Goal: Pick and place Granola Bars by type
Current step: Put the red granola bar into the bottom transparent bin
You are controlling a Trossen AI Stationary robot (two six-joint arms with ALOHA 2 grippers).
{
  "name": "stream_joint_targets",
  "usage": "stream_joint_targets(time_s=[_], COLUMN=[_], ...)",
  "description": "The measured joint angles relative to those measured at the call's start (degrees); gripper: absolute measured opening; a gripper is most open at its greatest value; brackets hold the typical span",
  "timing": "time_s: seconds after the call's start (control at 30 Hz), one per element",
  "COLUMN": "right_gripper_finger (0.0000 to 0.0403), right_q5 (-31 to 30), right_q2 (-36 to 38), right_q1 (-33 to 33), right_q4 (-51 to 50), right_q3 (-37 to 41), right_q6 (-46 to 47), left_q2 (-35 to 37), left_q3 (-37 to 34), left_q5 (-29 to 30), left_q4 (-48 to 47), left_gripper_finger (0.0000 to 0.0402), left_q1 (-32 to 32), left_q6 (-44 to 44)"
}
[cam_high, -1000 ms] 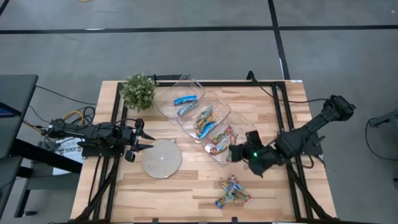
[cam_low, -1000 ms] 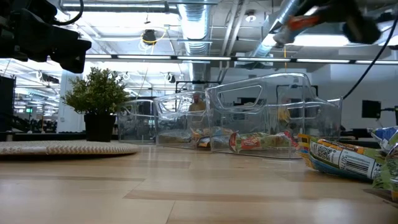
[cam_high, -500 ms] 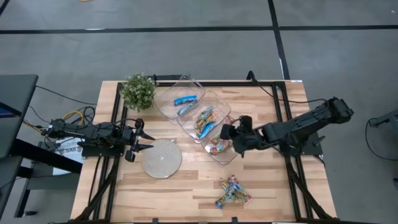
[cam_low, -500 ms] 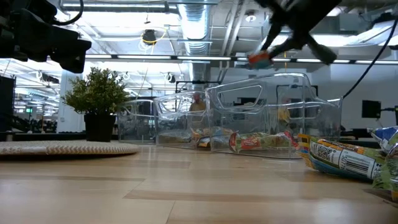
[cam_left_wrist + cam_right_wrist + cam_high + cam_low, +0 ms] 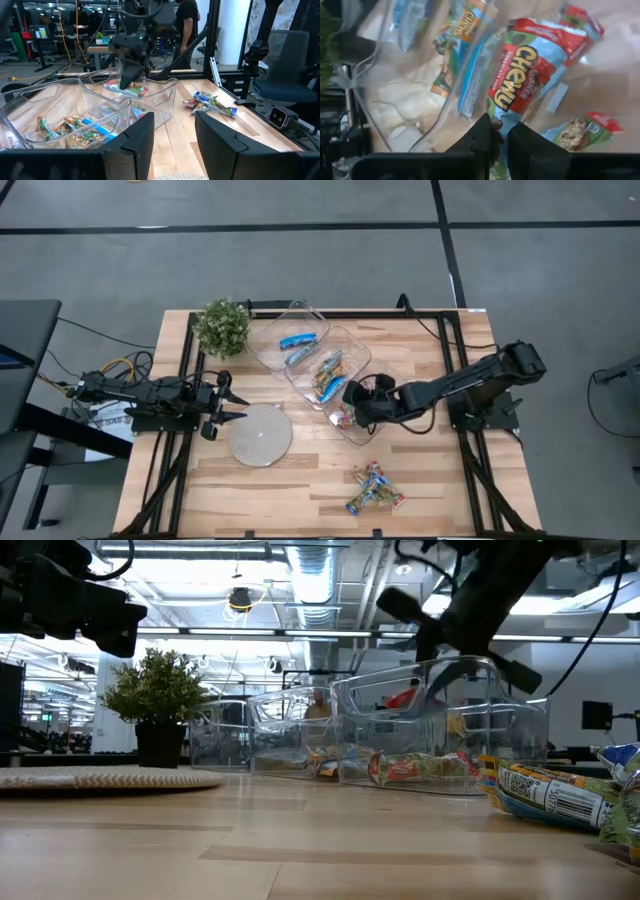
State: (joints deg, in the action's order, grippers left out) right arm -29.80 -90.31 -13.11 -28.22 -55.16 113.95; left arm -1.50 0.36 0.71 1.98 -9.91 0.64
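Granola bar (image 5: pixel 522 85) pinched, R gripper (image 5: pixel 352 402), over tray rim (image 5: pixel 362 436)

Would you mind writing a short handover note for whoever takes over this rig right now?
Right gripper: shut on a red-and-green granola bar, held over the nearest clear tray.
Left gripper: waiting at the table's left side beside the round grey disc, fingers apart, holding nothing.
Done: blue-and-white bars lie in the far tray, mixed-colour bars in the middle tray, red-and-green bars in the nearest one.
Left: release the held bar into its tray, then sort the small pile of bars lying on the table's front edge.
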Motion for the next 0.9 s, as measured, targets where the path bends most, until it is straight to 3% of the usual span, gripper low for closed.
stream_joint_targets(time_s=[0.23,0.9], right_gripper_finger=[0.0032,0.0103], right_q5=[3.1,4.0], right_q2=[-2.5,-2.8], right_q1=[0.8,2.6], right_q4=[8.1,8.1], right_q3=[1.9,2.3], right_q6=[0.8,-2.9], left_q2=[0.0,0.0], left_q3=[0.0,0.0], left_q5=[0.0,0.1], left_q4=[0.0,0.0], left_gripper_finger=[0.0138,0.0138], left_q1=[0.0,0.0], left_q6=[0.0,0.0])
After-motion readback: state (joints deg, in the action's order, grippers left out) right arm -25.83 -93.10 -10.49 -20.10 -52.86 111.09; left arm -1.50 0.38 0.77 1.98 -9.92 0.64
